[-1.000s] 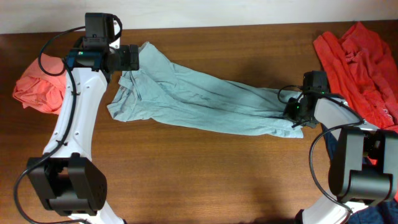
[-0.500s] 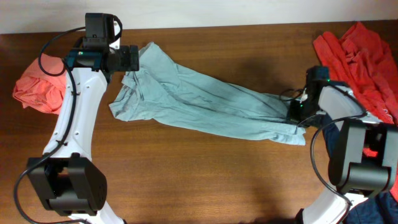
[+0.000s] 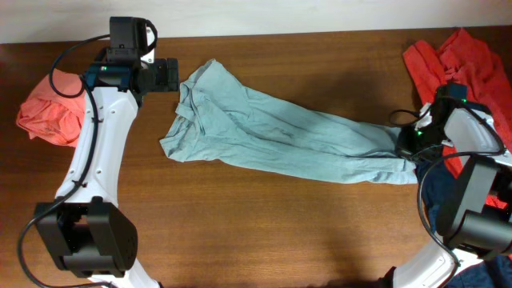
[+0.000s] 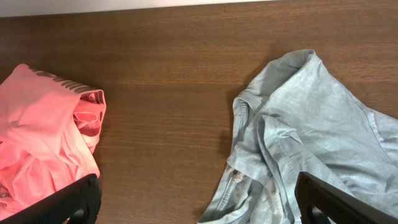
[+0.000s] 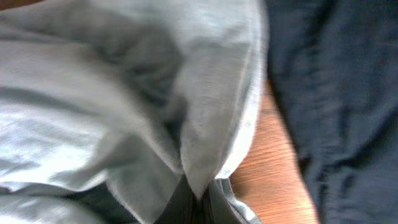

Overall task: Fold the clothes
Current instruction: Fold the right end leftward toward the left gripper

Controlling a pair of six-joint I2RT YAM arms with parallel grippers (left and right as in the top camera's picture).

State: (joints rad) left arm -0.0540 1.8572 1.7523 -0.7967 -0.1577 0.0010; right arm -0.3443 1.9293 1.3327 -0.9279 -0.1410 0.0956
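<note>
At right edge: right gripper (image 3: 406,142) pinching pale blue-green T-shirt (image 3: 280,134), dragged rightward
left gripper (image 3: 171,75): open, empty
task: stretching, unfolded

The table (image 3: 240,232) is wood-grained brown, with a pale blue-green T-shirt (image 3: 272,136), salmon-pink garment (image 3: 48,112), orange-red garment (image 3: 472,80), navy garment (image 5: 336,93).

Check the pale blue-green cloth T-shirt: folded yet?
Not folded: the T-shirt lies stretched and rumpled across the wooden table, one end pinched in the right gripper.

Brown wooden table (image 3: 264,224), pale wall (image 3: 320,14)
</note>
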